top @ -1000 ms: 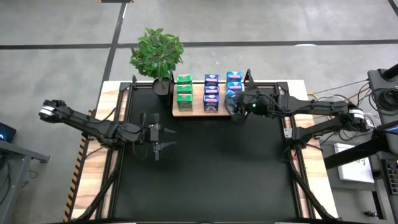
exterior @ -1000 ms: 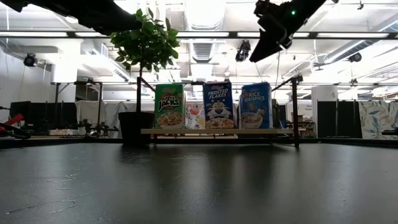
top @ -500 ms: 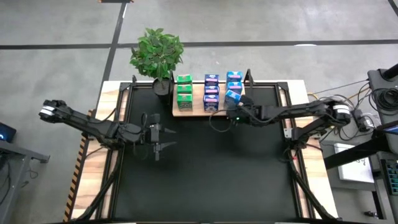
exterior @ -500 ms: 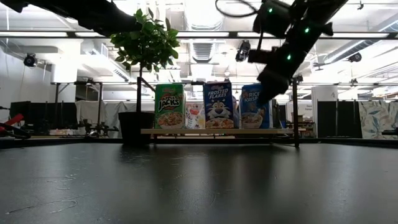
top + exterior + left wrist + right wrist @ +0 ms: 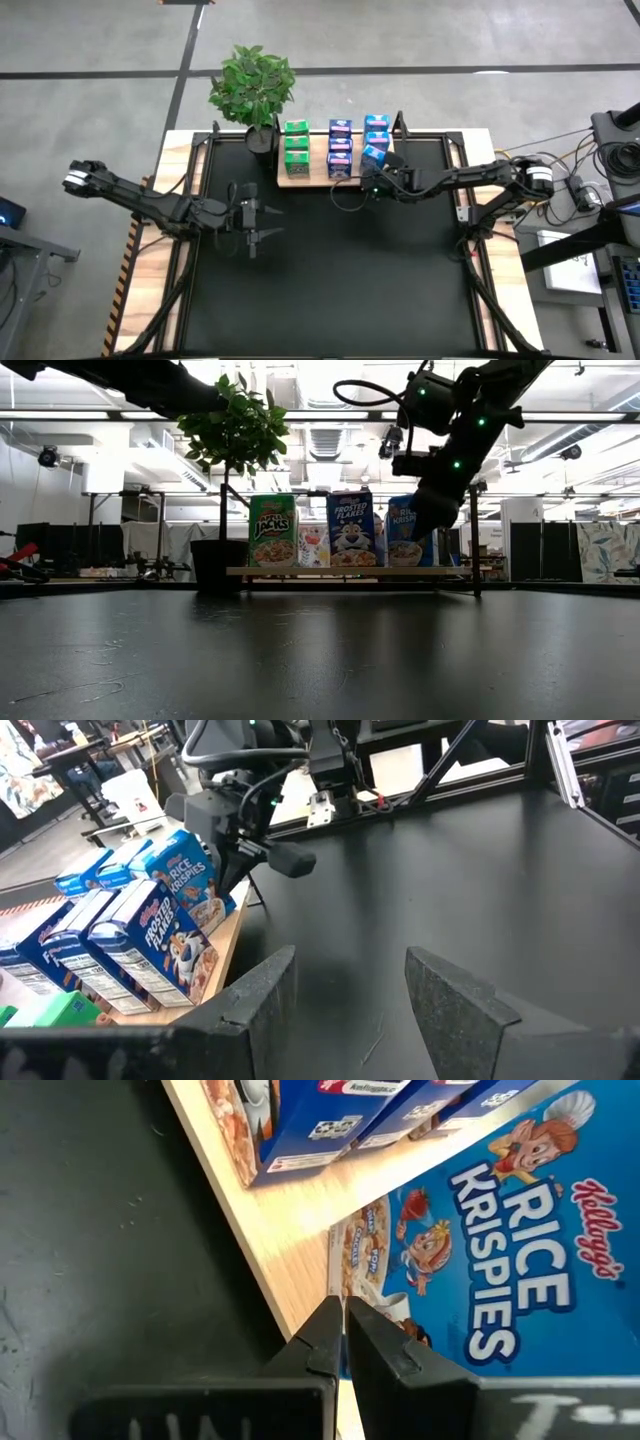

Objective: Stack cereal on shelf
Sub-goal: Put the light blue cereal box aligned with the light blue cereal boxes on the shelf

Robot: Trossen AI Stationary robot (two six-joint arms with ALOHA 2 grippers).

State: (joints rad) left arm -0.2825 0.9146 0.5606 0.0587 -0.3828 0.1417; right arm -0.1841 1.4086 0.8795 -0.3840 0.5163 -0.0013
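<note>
Standing tilted, the Rice Krispies carton (image 5: 500, 1250) lies just beyond the right gripper (image 5: 340, 1335).

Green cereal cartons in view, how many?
3: green cartons in one row at the shelf end nearest the plant. More may be hidden behind.

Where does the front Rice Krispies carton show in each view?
High view: blue rectangular Rice Krispies carton, askew at the front right of the pale light-wood board.
Low view: carton rightmost on the board.
Left wrist view: carton at the board's corner.
Right wrist view: carton close ahead, on the board.
Shared landmark: the board.
</note>
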